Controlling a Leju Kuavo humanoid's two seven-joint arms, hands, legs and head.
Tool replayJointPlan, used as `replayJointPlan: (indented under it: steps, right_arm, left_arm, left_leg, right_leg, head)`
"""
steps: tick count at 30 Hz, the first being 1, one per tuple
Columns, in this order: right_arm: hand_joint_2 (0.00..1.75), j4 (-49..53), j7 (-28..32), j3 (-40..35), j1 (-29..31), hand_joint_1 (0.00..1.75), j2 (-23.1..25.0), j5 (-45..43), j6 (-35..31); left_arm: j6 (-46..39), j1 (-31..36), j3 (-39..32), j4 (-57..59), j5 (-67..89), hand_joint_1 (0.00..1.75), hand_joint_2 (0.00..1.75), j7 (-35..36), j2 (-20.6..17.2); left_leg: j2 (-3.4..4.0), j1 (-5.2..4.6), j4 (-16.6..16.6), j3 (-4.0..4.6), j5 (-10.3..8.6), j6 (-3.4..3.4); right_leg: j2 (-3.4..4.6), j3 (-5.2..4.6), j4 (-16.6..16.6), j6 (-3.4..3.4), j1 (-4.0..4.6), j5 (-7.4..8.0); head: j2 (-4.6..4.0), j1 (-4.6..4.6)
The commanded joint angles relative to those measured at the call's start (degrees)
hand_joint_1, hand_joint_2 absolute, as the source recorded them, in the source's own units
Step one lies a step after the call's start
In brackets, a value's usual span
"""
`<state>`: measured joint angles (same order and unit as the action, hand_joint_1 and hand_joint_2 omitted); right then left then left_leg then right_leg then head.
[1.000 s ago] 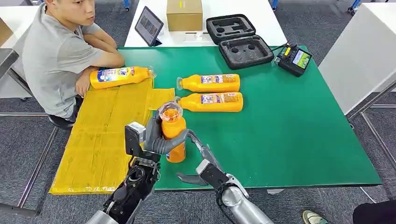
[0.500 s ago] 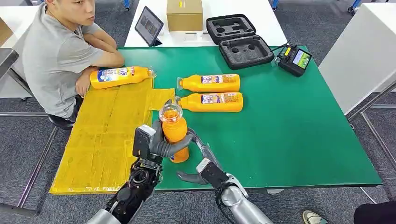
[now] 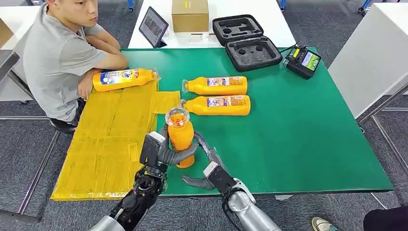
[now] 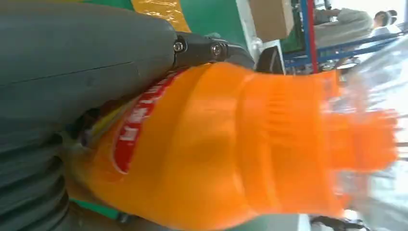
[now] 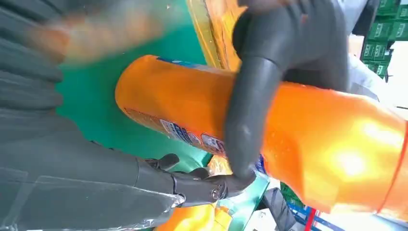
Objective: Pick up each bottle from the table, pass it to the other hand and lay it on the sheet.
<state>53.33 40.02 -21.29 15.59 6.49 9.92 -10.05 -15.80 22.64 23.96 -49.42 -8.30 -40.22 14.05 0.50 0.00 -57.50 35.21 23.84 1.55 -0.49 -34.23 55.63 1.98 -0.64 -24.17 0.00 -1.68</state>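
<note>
My left hand (image 3: 166,153) grips the upright bottle (image 3: 180,137) mid-handover, my right hand (image 3: 208,166) open just beside it, so next I judge its fingers must close before the left releases.

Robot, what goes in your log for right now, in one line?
left hand: grips orange bottle | bottle: upright | right hand: beside bottle | yellow sheet: one bottle
</note>
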Motion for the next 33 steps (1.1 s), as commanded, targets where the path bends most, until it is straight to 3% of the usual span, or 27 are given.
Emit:
replayJointPlan:
  steps: [1, 2, 3, 4, 25, 28, 33]
  right_arm:
    - [1.75, -3.81, -0.02, -1.18, 3.12, 0.0, -0.09, -1.23, 0.86]
    - [1.75, -3.84, -0.02, -1.27, 3.17, 0.0, -0.08, -1.29, 0.87]
    - [1.75, -3.92, -0.02, -1.37, 3.31, 0.0, -0.07, -1.49, 0.8]
    - [1.75, -4.02, -0.02, -1.44, 3.49, 0.0, -0.06, -1.57, 0.75]
    - [1.75, -5.22, -0.02, -2.85, 4.13, 0.0, -0.68, -3.3, 0.8]
    - [1.75, -3.88, -0.02, -2.95, 2.53, 0.0, -1.27, -3.56, 0.42]
    - [1.75, -3.88, -0.02, -2.95, 2.53, 0.0, -1.27, -3.56, 0.42]
  left_arm:
    - [2.26, 3.14, -0.35, 7.84, -0.48, 0.0, 1.75, 0.22, -0.06]
    - [2.62, 3.29, -0.33, 8.15, -0.57, 0.12, 1.75, 0.22, -0.03]
    - [2.71, 3.57, -0.29, 8.8, -0.52, 1.45, 1.75, 0.22, 0.08]
    - [3.15, 3.82, -0.21, 9.32, -0.58, 1.75, 1.75, 0.22, 0.15]
    - [1.24, 1.21, -2.78, 1.21, 2.2, 1.75, 1.75, 0.22, -0.47]
    - [-3.83, -0.79, -0.64, -4.72, 8.12, 1.75, 1.75, 0.22, -2.03]
    - [-3.83, -0.79, -0.64, -4.72, 8.12, 1.75, 1.75, 0.22, -2.03]
  left_leg:
    - [0.01, 0.02, 0.02, -0.18, 0.06, -0.06]
    - [-0.01, 0.01, 0.03, -0.11, 0.02, -0.05]
    - [-0.01, 0.03, 0.02, -0.24, 0.08, -0.08]
    - [0.01, 0.02, 0.02, -0.13, 0.04, -0.05]
    - [0.04, 0.02, 0.03, -0.18, 0.06, -0.06]
    - [0.04, 0.03, 0.03, -0.22, 0.08, -0.07]
    - [0.0, 0.02, 0.03, -0.21, 0.07, -0.08]
  right_leg:
    - [0.06, 0.15, -0.01, -0.05, 0.01, -0.05]
    - [0.03, 0.1, -0.03, -0.04, 0.01, -0.02]
    - [0.06, 0.23, -0.02, -0.07, 0.02, -0.07]
    - [0.05, 0.12, -0.03, -0.04, 0.01, -0.02]
    - [0.09, 0.17, -0.02, -0.05, 0.02, -0.04]
    - [0.1, 0.21, -0.03, -0.06, 0.02, -0.06]
    - [0.06, 0.21, -0.03, -0.06, 0.02, -0.06]
  head:
    - [0.0, 0.0]
    - [0.0, 0.0]
    - [0.0, -0.02]
    - [0.0, 0.0]
    - [0.0, -0.02]
    - [0.0, 0.0]
    - [0.0, 0.0]
